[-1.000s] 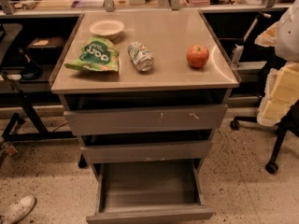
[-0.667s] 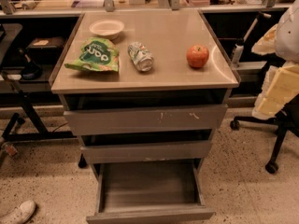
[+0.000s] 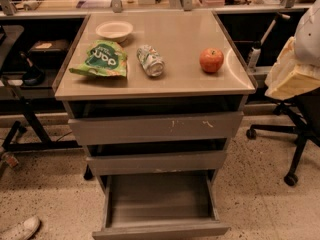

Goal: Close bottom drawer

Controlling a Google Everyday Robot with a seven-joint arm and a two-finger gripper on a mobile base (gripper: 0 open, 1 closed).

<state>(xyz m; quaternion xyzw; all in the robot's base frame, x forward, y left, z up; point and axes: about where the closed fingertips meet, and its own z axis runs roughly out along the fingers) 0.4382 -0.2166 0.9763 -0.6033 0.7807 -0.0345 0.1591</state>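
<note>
The bottom drawer [image 3: 160,230] is the lowest of three grey drawers in the cabinet, and it is pulled far out towards me. Its empty tray [image 3: 160,196] is open to view, and its plain front panel is at the bottom edge of the camera view. The middle drawer [image 3: 157,162] and the top drawer [image 3: 156,127], which has white scratches, stand slightly out. My gripper [image 3: 295,71] is the white and cream shape at the right edge. It is raised beside the cabinet top, well above and to the right of the bottom drawer, touching nothing.
On the cabinet top [image 3: 175,81] lie a white bowl [image 3: 114,30], a green snack bag [image 3: 101,59], a can on its side [image 3: 150,60] and a red apple [image 3: 211,60]. An office chair base [image 3: 295,149] stands at the right. A desk frame [image 3: 30,124] and a shoe [image 3: 21,229] are at the left.
My gripper at the right edge has partly closed. The drawers and the things on the cabinet top have not moved.
</note>
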